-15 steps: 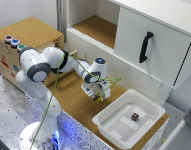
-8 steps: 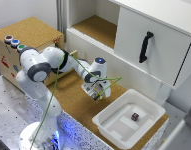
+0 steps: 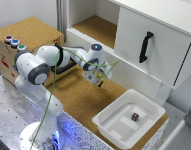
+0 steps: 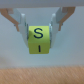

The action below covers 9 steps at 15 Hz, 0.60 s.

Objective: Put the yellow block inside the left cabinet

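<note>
The yellow block (image 4: 39,40) is a small yellow cube with dark letters, seen close in the wrist view between my two fingers (image 4: 21,24). My gripper (image 3: 98,78) is shut on the block and holds it above the cork counter, in front of the cabinet's white lower wall. A speck of yellow (image 3: 99,77) shows at the fingertips in the exterior view. The left cabinet (image 3: 97,29), an open white-walled compartment with a cork-brown floor, lies behind and above the gripper.
A white-door section with a black handle (image 3: 145,46) stands at the exterior view's right. A white tray (image 3: 107,122) holds a small dark brown block (image 3: 135,117). A cork box with coloured buttons (image 3: 15,43) stands at the left.
The gripper with the block has risen higher above the counter and moved sideways.
</note>
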### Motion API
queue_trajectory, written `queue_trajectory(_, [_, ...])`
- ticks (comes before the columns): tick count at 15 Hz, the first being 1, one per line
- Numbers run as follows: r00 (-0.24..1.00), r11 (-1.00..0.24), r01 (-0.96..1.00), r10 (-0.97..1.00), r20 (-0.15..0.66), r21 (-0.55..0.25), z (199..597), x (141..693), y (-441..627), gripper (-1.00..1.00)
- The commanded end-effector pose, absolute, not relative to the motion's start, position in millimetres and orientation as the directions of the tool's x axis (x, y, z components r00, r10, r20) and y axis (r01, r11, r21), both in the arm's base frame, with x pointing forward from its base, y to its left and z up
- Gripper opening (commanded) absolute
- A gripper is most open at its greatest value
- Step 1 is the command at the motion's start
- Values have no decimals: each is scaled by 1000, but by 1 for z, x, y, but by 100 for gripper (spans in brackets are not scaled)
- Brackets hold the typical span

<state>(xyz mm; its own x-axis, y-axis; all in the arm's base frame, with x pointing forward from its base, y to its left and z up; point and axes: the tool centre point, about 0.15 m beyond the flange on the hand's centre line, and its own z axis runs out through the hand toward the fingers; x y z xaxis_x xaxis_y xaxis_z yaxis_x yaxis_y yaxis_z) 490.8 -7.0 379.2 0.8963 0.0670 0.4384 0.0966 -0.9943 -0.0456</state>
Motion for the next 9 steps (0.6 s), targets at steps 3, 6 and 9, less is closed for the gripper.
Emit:
queue_trajectory(3, [809, -959, 275, 188, 557, -76, 459, 559, 83, -100])
queue_trajectory(6, [777, -955, 288, 195, 598, -64, 480, 587, 100, -100])
queue_trajectory(9, [770, -965, 259, 180, 612, -42, 491, 622, 103, -100])
